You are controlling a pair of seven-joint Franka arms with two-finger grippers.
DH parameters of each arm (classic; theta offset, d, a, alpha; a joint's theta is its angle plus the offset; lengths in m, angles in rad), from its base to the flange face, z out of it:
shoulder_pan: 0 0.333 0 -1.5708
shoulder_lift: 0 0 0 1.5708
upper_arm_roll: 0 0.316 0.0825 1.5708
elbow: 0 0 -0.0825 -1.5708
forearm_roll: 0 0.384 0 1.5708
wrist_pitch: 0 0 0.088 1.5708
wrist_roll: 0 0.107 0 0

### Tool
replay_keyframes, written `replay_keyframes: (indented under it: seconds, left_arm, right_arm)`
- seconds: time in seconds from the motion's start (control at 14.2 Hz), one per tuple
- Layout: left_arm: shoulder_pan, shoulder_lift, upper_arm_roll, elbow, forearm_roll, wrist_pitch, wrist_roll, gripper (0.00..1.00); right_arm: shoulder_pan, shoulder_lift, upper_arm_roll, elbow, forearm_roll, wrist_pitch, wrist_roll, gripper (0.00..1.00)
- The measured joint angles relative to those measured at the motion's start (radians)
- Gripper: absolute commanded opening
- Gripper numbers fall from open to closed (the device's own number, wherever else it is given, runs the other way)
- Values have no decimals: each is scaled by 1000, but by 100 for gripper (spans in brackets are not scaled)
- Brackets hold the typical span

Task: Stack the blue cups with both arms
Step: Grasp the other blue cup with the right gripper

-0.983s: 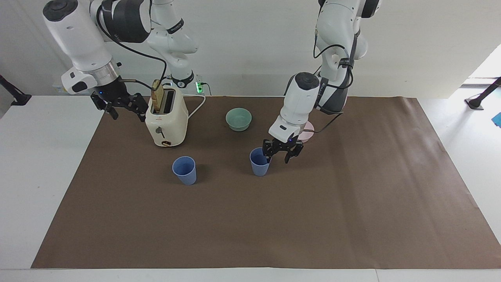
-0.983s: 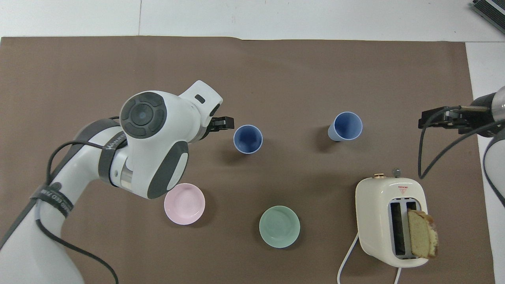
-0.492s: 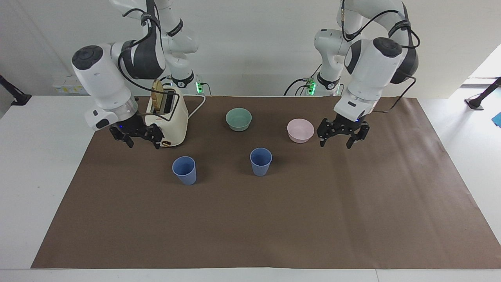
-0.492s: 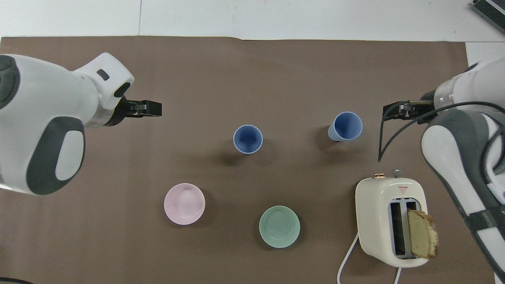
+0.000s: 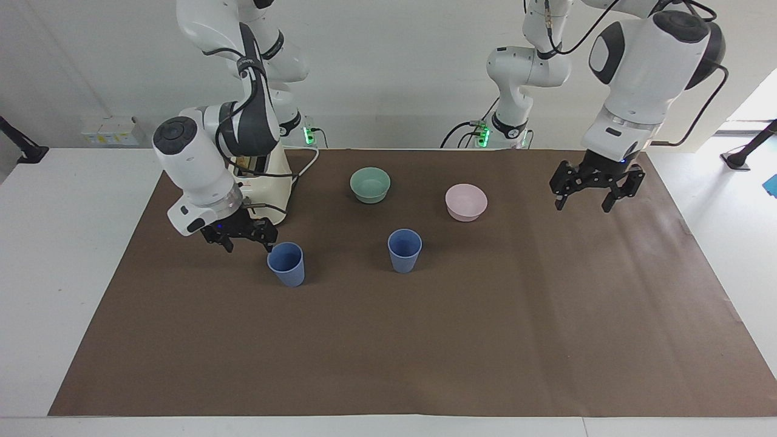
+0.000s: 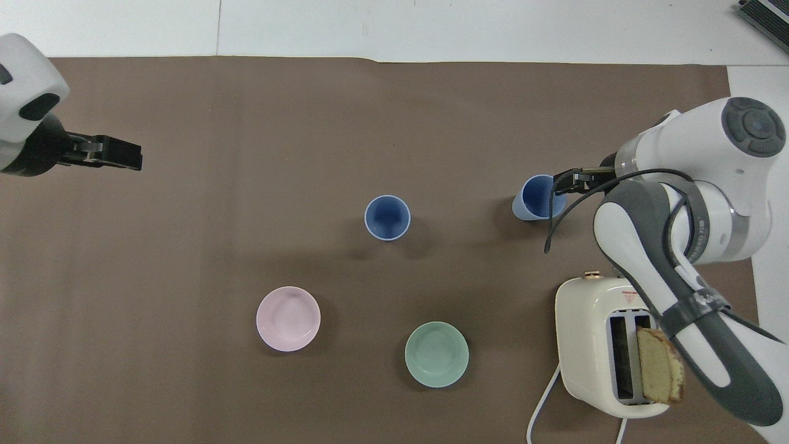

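Two blue cups stand upright and apart on the brown mat. One blue cup [image 5: 286, 265] [image 6: 536, 198] is toward the right arm's end, and the second blue cup [image 5: 404, 250] [image 6: 387, 217] is mid-table. My right gripper [image 5: 249, 243] [image 6: 564, 182] hangs low and open just beside the first cup's rim, on the side toward the right arm's end. Nothing is between its fingers, and I cannot tell if one finger touches the rim. My left gripper [image 5: 583, 205] [image 6: 123, 154] is open and empty, raised over the mat at the left arm's end.
A cream toaster [image 5: 276, 182] [image 6: 607, 345] with a bread slice [image 6: 659, 367] in one slot stands nearer to the robots than the first cup, partly hidden by the right arm. A green bowl [image 5: 370, 184] [image 6: 436, 354] and a pink bowl [image 5: 465, 201] [image 6: 288, 318] sit nearer to the robots than the second cup.
The right gripper has come down from beside the toaster to the cup at the right arm's end. The left gripper has drawn away from the middle cup toward its own end. Neither cup has moved.
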Motion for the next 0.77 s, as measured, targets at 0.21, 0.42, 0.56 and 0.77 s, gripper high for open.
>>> replay_keyframes:
  seconds: [0.21,0.42,0.56,0.77]
  left_arm:
    - [48,0,0,40,-3,-58,90,100]
    - [62,0,-1,43,-6,-74,119,100]
    - [63,-2,-3,37,-6,-86,120,100]
    - [74,-4,-2,33,-6,-100,123,100]
  right_arm:
    - [14,19,0,-17,0,38,0,32]
    - [15,21,0,-30,0,38,-8,0]
    - [26,22,1,-32,0,39,-15,0]
    - [39,22,1,-27,0,40,-15,0]
